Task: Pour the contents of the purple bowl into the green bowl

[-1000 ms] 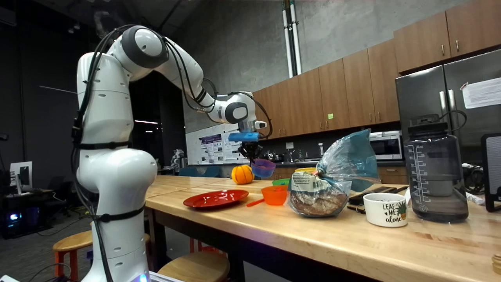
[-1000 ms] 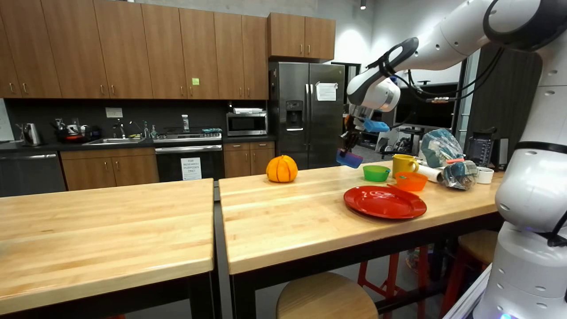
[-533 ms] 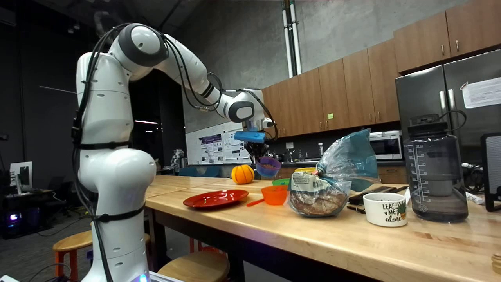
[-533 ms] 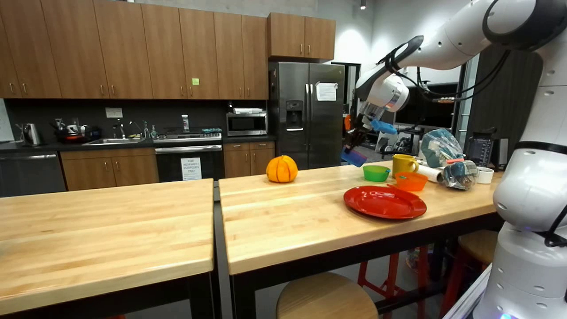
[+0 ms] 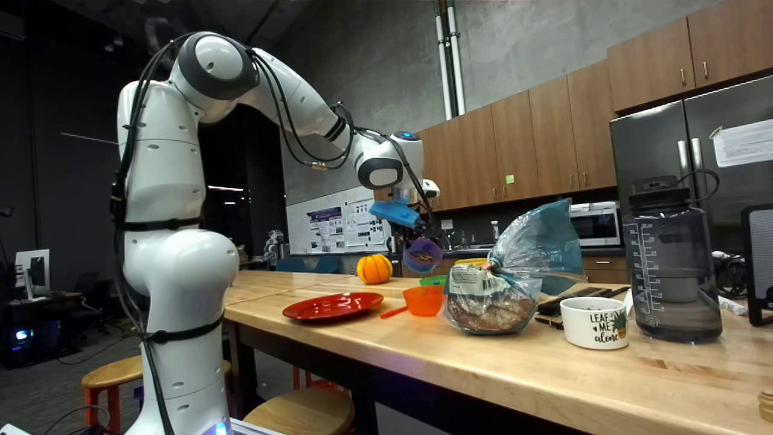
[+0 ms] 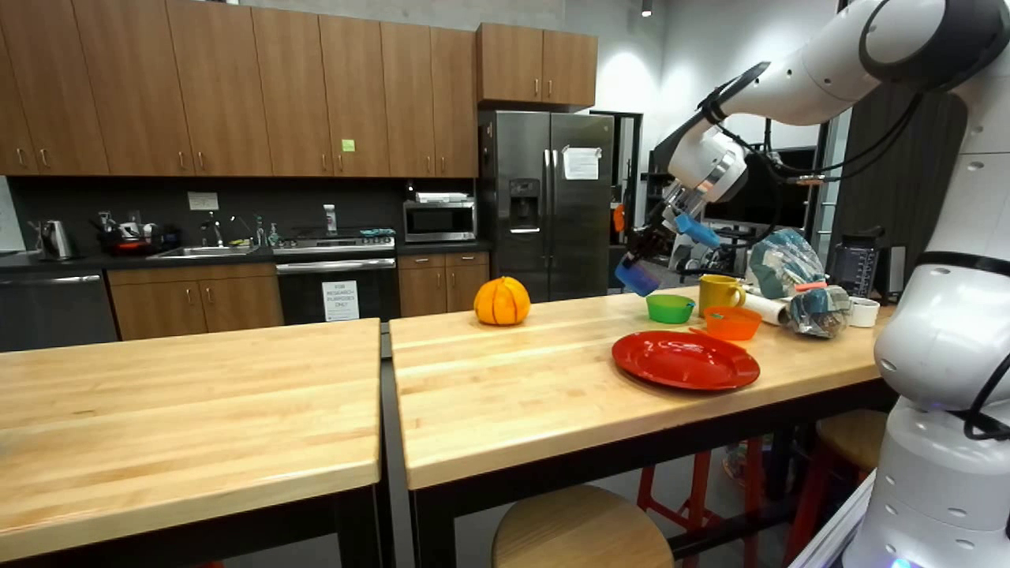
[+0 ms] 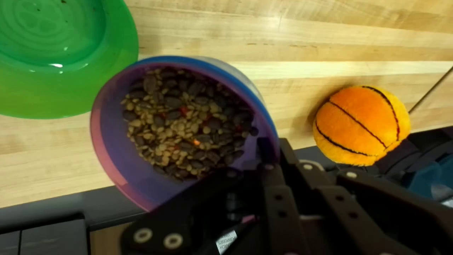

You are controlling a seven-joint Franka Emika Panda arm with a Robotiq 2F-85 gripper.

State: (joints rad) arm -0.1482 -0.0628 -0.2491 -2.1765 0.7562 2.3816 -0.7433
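1. Black claw (image 7: 276, 150) pinched nearly together, gripping the purple bowl (image 7: 113, 141) by its rim.
2. Purple bowl is up off the bench (image 6: 505, 394), tilted, loaded with a dark-and-pale seed mix (image 7: 184, 138).
3. Green bowl (image 7: 70, 95) sits upright on bench, lower down, near purple bowl; edges overlap in wrist view. Few dark specks (image 7: 63, 1) inside.
4. Orange bowl (image 6: 734, 331) and yellow mug (image 6: 716, 293) near green bowl; red plate (image 6: 686, 360) close by too.
5. Round orange plush (image 7: 361, 124) on bench, apart from both bowls.

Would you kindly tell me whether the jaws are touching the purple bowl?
Touching: the wrist view shows the jaws pinching the purple bowl at its rim, one inside, one outside.
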